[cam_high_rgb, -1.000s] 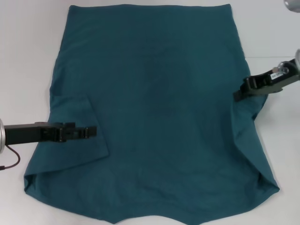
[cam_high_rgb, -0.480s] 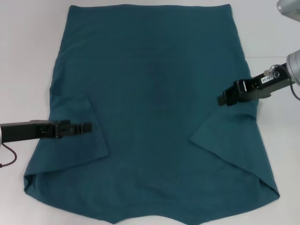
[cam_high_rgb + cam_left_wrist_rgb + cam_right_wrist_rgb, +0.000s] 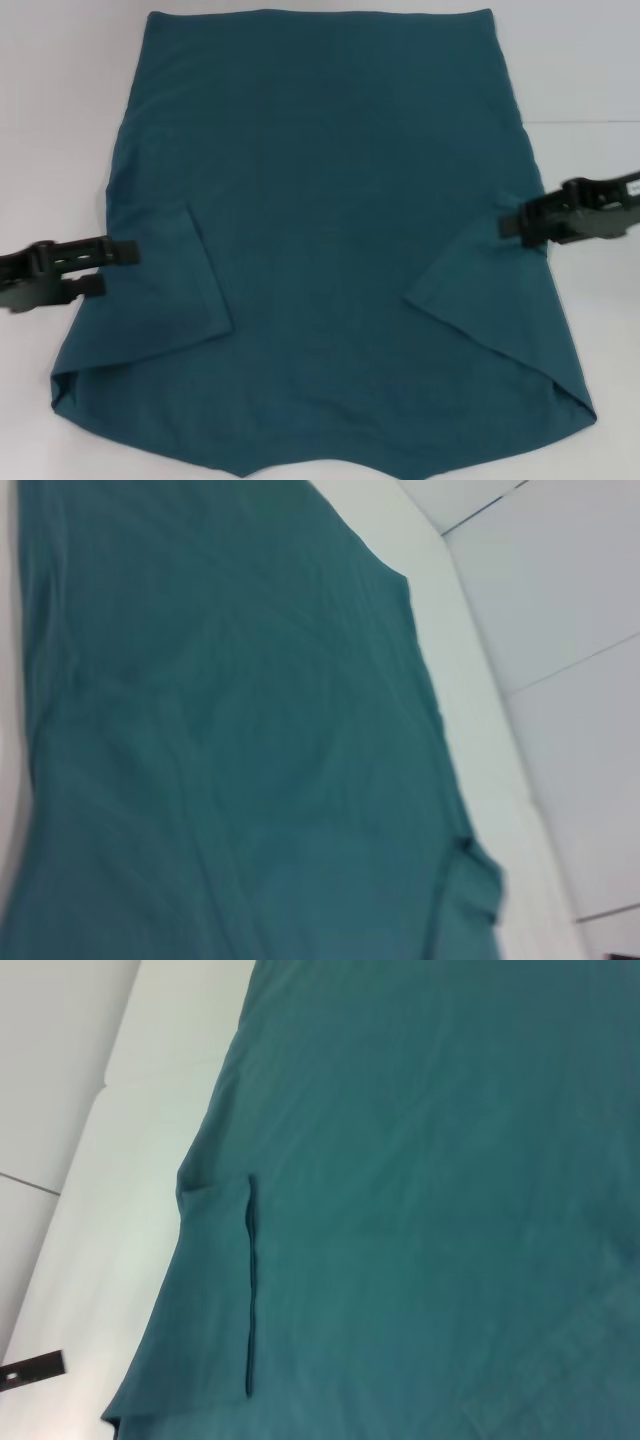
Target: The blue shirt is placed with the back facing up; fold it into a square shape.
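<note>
Here the blue shirt (image 3: pixel 330 230) lies flat across the middle of the white table (image 3: pixel 60 90), its straight hem toward twelve o'clock and its neck end toward six. Both sleeves are already turned in over the body: the left sleeve flap (image 3: pixel 165 290) sits at about eight o'clock, the right sleeve flap (image 3: pixel 490 290) at about four. So the sleeve-tucking step looks done, and the lengthwise folds remain.

The left gripper (image 3: pixel 118 268) hangs at nine o'clock, right at the shirt's side edge, its two fingers parted with nothing between them. The right gripper (image 3: pixel 512 226) hangs at three o'clock over the opposite side edge; whether its fingers are parted or closed I cannot tell.

The next move probably calls for each gripper to pinch a side edge or a hem corner and carry it inward or toward the neck end, keeping the tucked sleeves from slipping out.

Bare table shows beside both long edges and beyond the hem. The neck end runs close to the near limit of the head view, so room there is uncertain.
</note>
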